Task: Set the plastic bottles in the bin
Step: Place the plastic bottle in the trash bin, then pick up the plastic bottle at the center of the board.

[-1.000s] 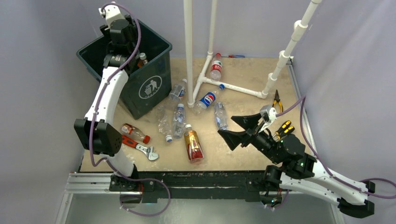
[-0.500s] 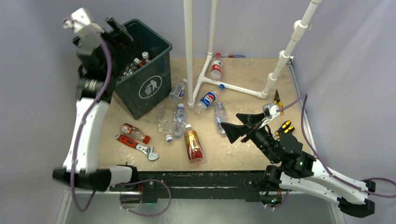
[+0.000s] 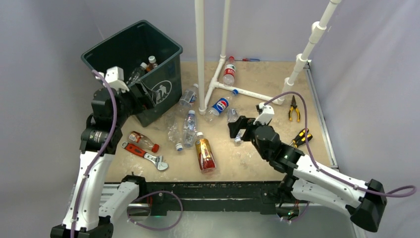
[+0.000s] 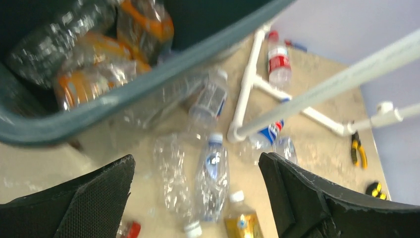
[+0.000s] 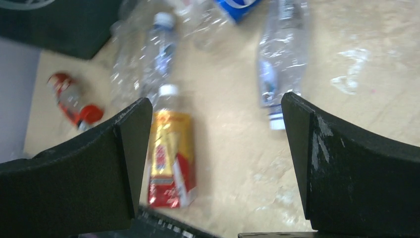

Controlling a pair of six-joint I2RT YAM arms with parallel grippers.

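Right wrist cam here: my right hand [image 5: 216, 101] is spread wide. Both black fingers [image 5: 79, 183] frame the shot with a bottle between them on the worktop [image 5: 233, 163]. Just beside the left finger lies the amber bottle [image 5: 171, 158], white cap pointing far, red and yellow label facing up. Beyond it there's a clear bottle with a blue label [image 5: 159, 54]. A crumpled clear bottle [image 5: 280, 54] lies by the right finger, narrow end pointing near. The far edge clips a blue-labelled bottle [image 5: 236, 5]. Out left is a small red-capped bottle [image 5: 74, 104], and the dark bin [image 5: 54, 25] fills the far-left corner. Everything's a bit blurry.
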